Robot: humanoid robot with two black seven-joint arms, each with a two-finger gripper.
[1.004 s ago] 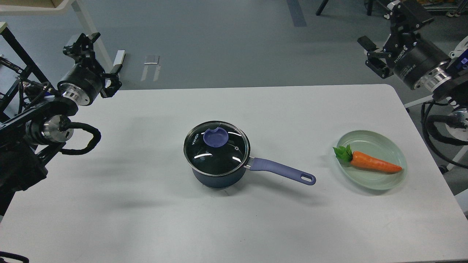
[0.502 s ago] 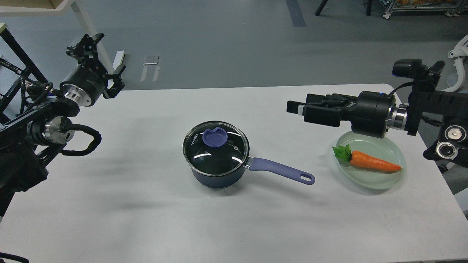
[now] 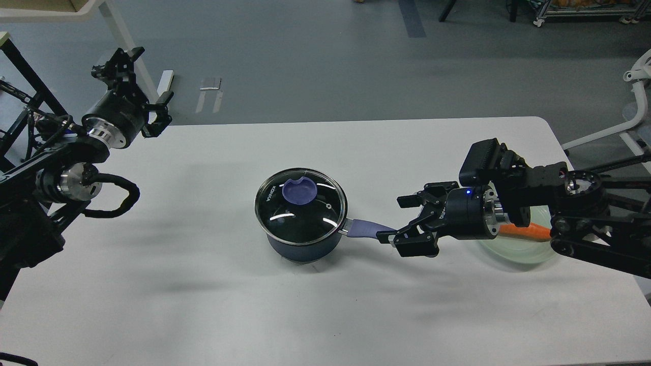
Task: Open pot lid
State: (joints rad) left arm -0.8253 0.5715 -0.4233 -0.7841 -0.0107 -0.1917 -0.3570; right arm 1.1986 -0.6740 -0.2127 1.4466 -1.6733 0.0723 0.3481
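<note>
A dark blue pot (image 3: 300, 246) stands in the middle of the white table (image 3: 203, 305). Its glass lid (image 3: 292, 218) sits shut on it, with a blue knob (image 3: 300, 190) on top. The purple pot handle (image 3: 363, 227) points right. My right gripper (image 3: 397, 219) is open, low over the table, with its fingers on either side of the handle's far end, which it hides. It is to the right of the lid and not touching it. My left gripper (image 3: 145, 84) is open and empty, raised over the table's far left corner.
A pale green plate (image 3: 508, 252) with an orange carrot (image 3: 526, 232) lies at the right, mostly hidden behind my right arm. A black frame (image 3: 20, 76) stands past the table's left edge.
My right arm has swung down and left, from above the plate to the pot handle's end, with its fingers now spread. The left arm has barely moved. The lid has not moved.
</note>
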